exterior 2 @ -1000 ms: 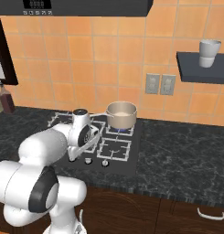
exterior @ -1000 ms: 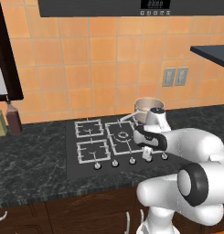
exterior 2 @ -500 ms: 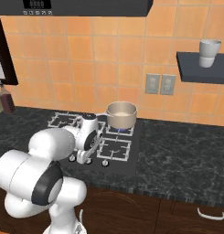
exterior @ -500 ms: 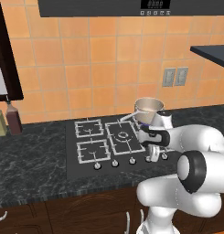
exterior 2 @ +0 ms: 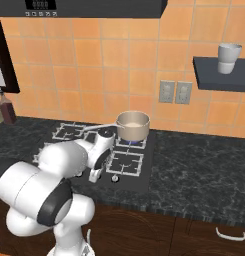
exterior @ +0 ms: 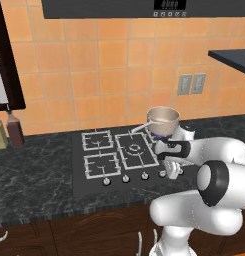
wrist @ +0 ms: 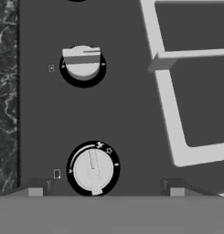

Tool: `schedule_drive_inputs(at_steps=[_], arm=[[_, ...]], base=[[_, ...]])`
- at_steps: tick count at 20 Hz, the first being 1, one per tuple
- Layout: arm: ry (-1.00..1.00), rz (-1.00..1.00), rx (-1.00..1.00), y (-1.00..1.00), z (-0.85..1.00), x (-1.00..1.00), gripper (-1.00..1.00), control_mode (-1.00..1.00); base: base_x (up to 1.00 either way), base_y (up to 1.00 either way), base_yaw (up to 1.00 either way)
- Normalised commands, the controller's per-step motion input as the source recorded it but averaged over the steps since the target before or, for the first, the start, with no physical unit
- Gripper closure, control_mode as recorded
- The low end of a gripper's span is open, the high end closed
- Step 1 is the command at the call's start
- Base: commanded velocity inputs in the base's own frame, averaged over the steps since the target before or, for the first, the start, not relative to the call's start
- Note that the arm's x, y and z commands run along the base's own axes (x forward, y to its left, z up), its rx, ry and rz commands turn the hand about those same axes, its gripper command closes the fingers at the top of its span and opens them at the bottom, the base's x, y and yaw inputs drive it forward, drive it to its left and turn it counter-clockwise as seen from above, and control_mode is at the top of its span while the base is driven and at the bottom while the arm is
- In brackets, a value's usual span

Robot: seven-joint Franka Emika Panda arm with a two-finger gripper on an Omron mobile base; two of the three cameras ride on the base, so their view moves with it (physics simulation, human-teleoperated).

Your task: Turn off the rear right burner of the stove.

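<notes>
The white arm has come down lower at the front of the stove [exterior: 94, 180], and its hand now hangs low over the right end of the knob row. The black glass cooktop sits sunk in the dark marble surface [exterior: 34, 195], with a steel saucepan [exterior 2: 133, 125] standing on the rear right burner [exterior 2: 130, 144]; a touch of blue under the pan suggests it is lit. Seen from the hand, the fingers [wrist: 106, 189] stand apart, one on either side of a silver knob [wrist: 93, 170] just ahead of them, touching nothing. A second knob [wrist: 82, 61] lies further off. The shift looks like lining up on the burner's control, though I cannot tell which knob governs the rear right burner; the grip and the turn are not yet made
</notes>
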Motion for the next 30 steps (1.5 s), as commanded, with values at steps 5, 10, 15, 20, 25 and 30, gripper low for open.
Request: schedule_drive_inputs(at_steps=[5, 10, 15, 20, 25, 30], arm=[[-0.04, 0.08, 0.13, -0.02, -0.05, 0.03, -1.00, -1.00], [0.00, 0.11, 0.01, 0.13, -0.06, 0.14, -1.00, -1.00], [0.01, 0.11, -0.03, 0.19, -0.04, 0.02, -1.00, -1.00], [0.04, 0.04, -0.12, 0.04, -0.33, -0.23, -1.00, -1.00], [0.00, 0.06, -0.11, 0.00, -0.32, -0.60, -1.00, -1.00], [-0.05, 0.03, -0.01, 0.00, -0.02, -0.28, -1.00, -1.00]], base=[[0.00, 0.00, 0.00], [0.00, 0.00, 0.00], [0.00, 0.00, 0.00], [0.00, 0.00, 0.00], [0.00, 0.00, 0.00], [0.00, 0.00, 0.00]])
